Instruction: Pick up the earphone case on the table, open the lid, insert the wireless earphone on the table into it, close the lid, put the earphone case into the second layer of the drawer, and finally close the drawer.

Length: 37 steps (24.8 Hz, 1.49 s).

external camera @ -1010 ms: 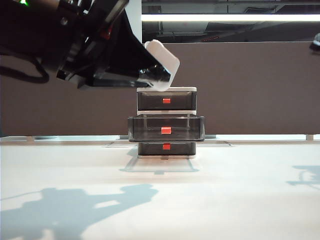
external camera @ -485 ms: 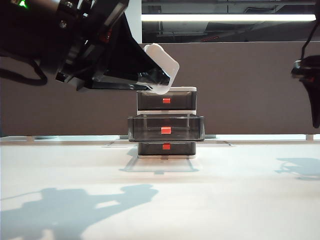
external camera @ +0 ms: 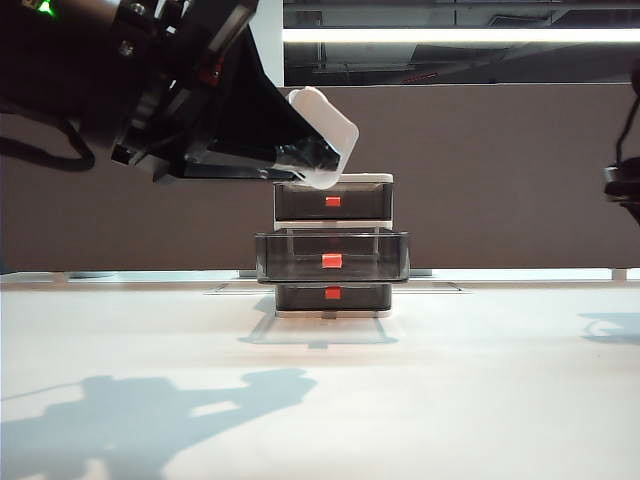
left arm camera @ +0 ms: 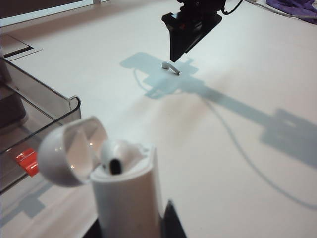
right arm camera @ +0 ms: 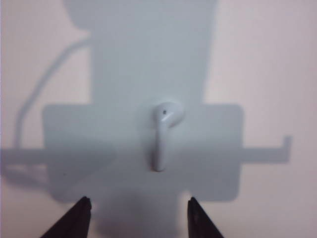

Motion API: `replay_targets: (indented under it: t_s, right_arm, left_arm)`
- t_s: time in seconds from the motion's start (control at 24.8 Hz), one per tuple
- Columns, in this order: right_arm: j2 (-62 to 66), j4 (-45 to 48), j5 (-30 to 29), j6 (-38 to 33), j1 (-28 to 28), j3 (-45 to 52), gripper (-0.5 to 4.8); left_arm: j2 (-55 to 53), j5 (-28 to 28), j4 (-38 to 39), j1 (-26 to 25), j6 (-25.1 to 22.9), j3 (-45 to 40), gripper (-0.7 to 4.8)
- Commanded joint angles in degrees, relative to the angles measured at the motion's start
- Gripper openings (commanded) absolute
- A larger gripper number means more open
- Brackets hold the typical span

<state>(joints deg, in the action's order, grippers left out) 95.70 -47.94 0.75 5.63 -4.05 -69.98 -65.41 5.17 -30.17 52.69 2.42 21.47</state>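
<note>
worktop (external camera: pixel 480 400): plain white and matte from where I'm driving; soft arm shadows lying across it
room: dark panel wall behind the worktop; one bright strip light up top in the exterior view
drawer (external camera: pixel 333 245): three-tier unit, white frame, standing at the far middle of the worktop; second layer of the drawer (external camera: pixel 332 256) is pulled out toward the camera, the other two sit flush; red-orange tabs on all three
left hand (external camera: pixel 305 152): up high, just above the drawer's top; clamped on the earphone case (left arm camera: pixel 125 196); fingers themselves mostly hidden under it in my wrist cam
earphone case: long axis roughly upright, leaning a bit; open end up; lid (left arm camera: pixel 69 151) swung open to one side on its hinge; one earphone already seated inside
right hand (right arm camera: pixel 137 215): hanging low over the worktop, well apart from the drawer; fingers parted with nothing between them
wireless earphone (right arm camera: pixel 162 133): lying flat on the worktop in the right hand's shadow, just ahead of the two fingertips; stem points toward the hand, bud end away
</note>
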Motion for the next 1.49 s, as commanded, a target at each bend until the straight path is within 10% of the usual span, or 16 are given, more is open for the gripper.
replay_targets:
  t_s: [0.04, 1.49]
  right_arm:
    - [0.9, 1.92, -3.02, 1.55, -1.99, -0.26, 2.49]
    - [8.5, 7.21, -4.72, 4.17, -2.69, -0.35, 2.3]
  left_arm:
    - [0.2, 0.28, -0.7, -0.02, -0.02, 0.24, 0.48]
    - [0.2, 0.28, -0.7, -0.02, -0.02, 0.24, 0.48]
